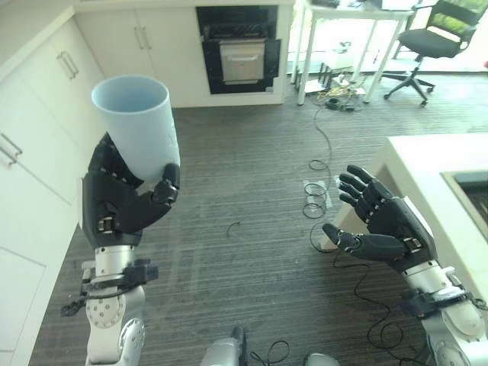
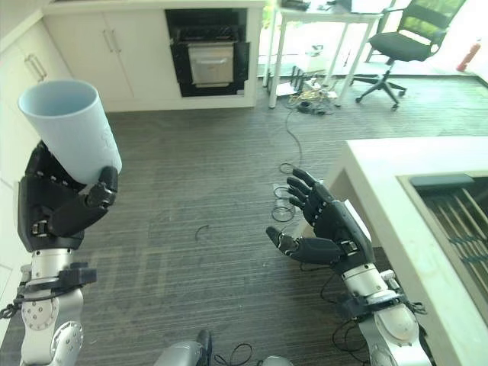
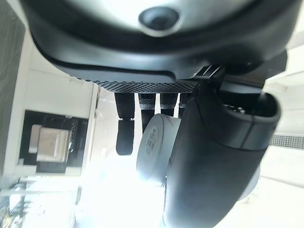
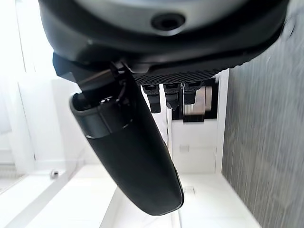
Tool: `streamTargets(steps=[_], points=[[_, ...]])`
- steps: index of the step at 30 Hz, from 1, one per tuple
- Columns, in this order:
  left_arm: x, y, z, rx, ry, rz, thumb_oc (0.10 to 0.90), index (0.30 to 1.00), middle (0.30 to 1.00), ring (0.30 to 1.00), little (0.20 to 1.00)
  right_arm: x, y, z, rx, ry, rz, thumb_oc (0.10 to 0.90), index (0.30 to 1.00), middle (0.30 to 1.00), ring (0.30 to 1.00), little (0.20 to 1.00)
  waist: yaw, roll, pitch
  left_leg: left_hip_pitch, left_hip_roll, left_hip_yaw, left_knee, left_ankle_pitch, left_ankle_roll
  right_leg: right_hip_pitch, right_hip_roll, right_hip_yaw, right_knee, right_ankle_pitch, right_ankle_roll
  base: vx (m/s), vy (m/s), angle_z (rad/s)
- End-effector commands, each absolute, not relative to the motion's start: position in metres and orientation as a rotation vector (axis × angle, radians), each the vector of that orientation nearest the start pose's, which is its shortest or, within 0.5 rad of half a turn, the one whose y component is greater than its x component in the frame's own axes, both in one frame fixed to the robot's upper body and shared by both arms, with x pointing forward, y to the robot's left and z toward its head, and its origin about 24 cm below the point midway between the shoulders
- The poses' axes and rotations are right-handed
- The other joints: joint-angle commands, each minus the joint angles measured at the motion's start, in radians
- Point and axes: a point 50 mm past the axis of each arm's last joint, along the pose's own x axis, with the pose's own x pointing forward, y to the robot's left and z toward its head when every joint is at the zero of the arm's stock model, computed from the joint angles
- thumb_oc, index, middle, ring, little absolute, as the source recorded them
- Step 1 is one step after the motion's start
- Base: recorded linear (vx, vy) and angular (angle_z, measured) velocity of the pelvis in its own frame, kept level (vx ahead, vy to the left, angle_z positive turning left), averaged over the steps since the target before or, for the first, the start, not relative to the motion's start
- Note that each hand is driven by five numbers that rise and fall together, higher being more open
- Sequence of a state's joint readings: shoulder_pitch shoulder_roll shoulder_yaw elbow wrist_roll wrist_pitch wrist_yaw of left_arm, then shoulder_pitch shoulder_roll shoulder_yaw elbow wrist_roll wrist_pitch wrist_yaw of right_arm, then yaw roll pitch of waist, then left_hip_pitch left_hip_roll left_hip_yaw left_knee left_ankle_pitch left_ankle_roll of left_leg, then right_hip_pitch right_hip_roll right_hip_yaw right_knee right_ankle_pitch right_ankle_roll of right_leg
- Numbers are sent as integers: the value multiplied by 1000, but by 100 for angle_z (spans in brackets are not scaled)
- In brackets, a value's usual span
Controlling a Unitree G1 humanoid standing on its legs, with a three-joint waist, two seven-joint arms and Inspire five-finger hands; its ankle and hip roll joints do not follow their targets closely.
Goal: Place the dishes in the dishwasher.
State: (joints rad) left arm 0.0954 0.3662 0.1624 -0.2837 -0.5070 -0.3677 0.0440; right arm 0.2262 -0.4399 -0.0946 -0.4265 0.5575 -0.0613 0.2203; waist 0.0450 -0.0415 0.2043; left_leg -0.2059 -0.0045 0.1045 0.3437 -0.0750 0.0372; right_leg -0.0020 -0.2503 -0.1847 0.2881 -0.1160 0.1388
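My left hand (image 1: 122, 202) is wrapped round the base of the pale blue plastic cup (image 1: 137, 126), mouth up — carried high for the walk to the dark open dishwasher (image 1: 238, 47) across the room. My right hand (image 1: 381, 221) hangs empty, fingers spread — free, I'd guess, for the rack.

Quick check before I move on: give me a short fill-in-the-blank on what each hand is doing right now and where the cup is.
1. The pale blue cup is held in the robot's ____ hand.
2. The cup's open mouth faces ____.
3. The right hand holds nothing and its fingers are ____.
4. The right hand hangs over the floor beside the white ____.

Missing words: left; up; open; counter
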Motion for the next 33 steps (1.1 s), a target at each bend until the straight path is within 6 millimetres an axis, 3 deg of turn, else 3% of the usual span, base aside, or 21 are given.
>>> streamTargets(steps=[1,3,4,6,8,10,11,14,16,20,24,25,26,27,28,29,31,32,33], points=[[202,235,191,-18,-857,-1,400,300,300,300,300,208,-204,160,89,-544,281,800,900,900,900,900,-9,28,-73,34,-5,-77,-44,-85,-12,79,105,-73,70,145,19,218,293,18],[203,233,191,-9,-860,1,400,300,300,300,300,210,-197,156,92,-536,301,800,900,900,900,900,-19,49,-55,60,-12,-89,-44,-94,-1,-6,105,-60,256,163,4,143,251,16],[203,232,191,-8,-861,4,400,300,300,300,300,211,-196,155,92,-530,308,800,900,900,900,900,-20,51,-52,63,-13,-86,-44,-95,0,-27,105,-60,263,153,-4,135,159,9],[205,233,193,-3,-866,16,400,300,300,300,300,214,-195,151,90,-510,322,800,900,900,900,900,-19,46,-49,68,-16,-76,-44,-97,-5,-45,135,-81,168,89,-26,177,39,-9],[205,234,194,-6,-866,17,400,300,300,300,300,214,-198,150,96,-503,321,800,900,900,900,900,-24,37,-45,80,-19,-67,-44,-106,-7,-35,158,-100,12,81,-28,209,-74,-19],[204,235,193,-11,-865,15,400,300,300,300,300,212,-203,150,97,-502,324,800,900,900,900,900,-34,15,-32,103,-34,-42,-44,-128,-7,-112,132,-86,12,32,-22,233,-123,-32],[203,235,192,-8,-864,18,400,300,300,300,300,211,-206,150,99,-505,329,800,900,900,900,900,-52,-1,-26,125,-54,-29,-44,-154,-2,-202,114,-43,12,54,0,301,-135,-34],[203,231,192,-13,-862,9,400,300,300,300,300,206,-207,153,98,-520,348,800,900,900,900,900,-91,3,-18,162,-76,-44,-44,-177,11,-368,109,45,12,105,21,349,-163,-1],[203,229,193,-6,-870,3,400,300,300,300,300,203,-207,154,100,-526,354,800,900,900,900,900,-101,8,-10,189,-79,-46,-44,-190,14,-449,92,40,12,111,28,441,-218,67],[197,233,193,-54,-883,-18,400,300,300,300,300,205,-209,157,69,-534,324,800,900,900,900,900,-98,-11,-30,270,-95,-57,-44,-244,37,-357,95,17,12,158,22,535,-323,26],[197,228,193,-55,-892,-42,400,300,300,300,300,206,-215,161,43,-539,300,800,900,900,900,900,-113,-2,-76,359,-57,-25,-44,-273,10,-298,99,-28,12,140,1,489,-286,30],[199,227,193,-59,-892,-37,400,300,300,300,300,207,-215,160,44,-532,295,800,900,900,900,900,-117,4,-84,378,-47,-16,-44,-247,-2,-288,104,-37,12,128,-8,447,-245,0],[198,228,192,-74,-879,-17,400,300,300,300,300,206,-217,158,46,-515,302,800,900,900,900,900,-123,26,-96,442,-21,-13,-44,-97,-54,-251,145,-36,12,82,-41,488,-267,34],[198,228,190,-81,-874,-10,400,300,300,300,300,205,-217,157,44,-509,312,800,900,900,900,900,-121,26,-101,457,-20,-8,-44,-5,-80,-233,154,-25,12,63,-56,505,-300,17],[197,227,188,-87,-867,-2,400,300,300,300,300,204,-215,156,37,-503,329,800,900,900,900,900,-110,9,-96,415,-34,7,51,105,-111,-200,153,-2,12,37,-79,325,-220,13],[197,225,185,-87,-862,3,400,300,300,300,300,203,-214,154,30,-498,340,800,900,900,900,900,-104,-3,-85,345,-38,20,182,138,-129,-173,152,17,12,22,-95,285,-201,-21],[195,224,183,-91,-854,3,400,300,300,300,300,203,-215,153,17,-492,341,800,900,900,900,900,-95,-17,-67,207,-10,50,353,140,-134,-136,149,27,12,4,-115,177,-133,-61],[197,224,181,-98,-841,-11,400,300,300,300,300,205,-216,152,12,-487,329,800,900,900,900,900,-85,-25,-45,115,28,71,370,109,-117,-102,150,23,12,-11,-120,179,-95,-75],[198,224,180,-94,-835,-20,400,300,300,300,300,206,-217,153,15,-488,321,800,900,900,900,900,-77,-34,-33,79,35,85,321,87,-95,-93,150,28,12,-17,-119,289,-29,-31]])
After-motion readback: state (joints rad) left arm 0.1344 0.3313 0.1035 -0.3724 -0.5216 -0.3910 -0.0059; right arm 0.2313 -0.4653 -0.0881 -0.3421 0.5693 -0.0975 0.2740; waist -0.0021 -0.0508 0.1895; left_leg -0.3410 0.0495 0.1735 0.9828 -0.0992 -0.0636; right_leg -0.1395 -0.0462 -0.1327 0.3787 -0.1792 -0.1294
